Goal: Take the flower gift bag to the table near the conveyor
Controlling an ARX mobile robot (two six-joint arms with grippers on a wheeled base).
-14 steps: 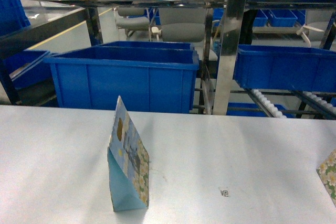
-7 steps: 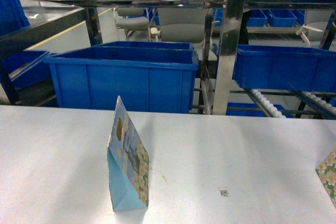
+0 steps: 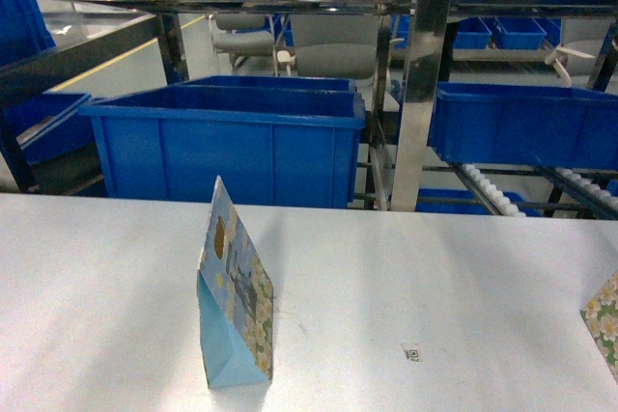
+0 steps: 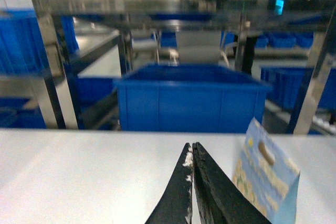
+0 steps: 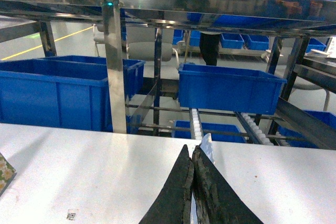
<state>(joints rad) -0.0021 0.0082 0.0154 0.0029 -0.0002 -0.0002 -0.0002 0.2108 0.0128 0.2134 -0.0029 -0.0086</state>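
The flower gift bag (image 3: 235, 296) stands upright on the white table (image 3: 463, 267), left of centre and short of the table's far edge. In the left wrist view the flower gift bag (image 4: 265, 177) is just right of my left gripper (image 4: 191, 146), which is shut and empty, apart from the bag. My right gripper (image 5: 190, 149) is shut too. A thin pale pointed sheet (image 5: 207, 145) shows right behind its tip; I cannot tell if they touch. The conveyor (image 3: 488, 190), with its white rollers (image 5: 195, 124), lies beyond the table's far edge. Neither gripper shows in the head view.
Large blue bins (image 3: 227, 147) sit in the steel rack behind the table, and a steel post (image 3: 420, 94) rises at the middle. A second daisy-printed piece (image 3: 603, 320) is at the head view's right edge. A black code mark (image 3: 412, 352) is on the tabletop.
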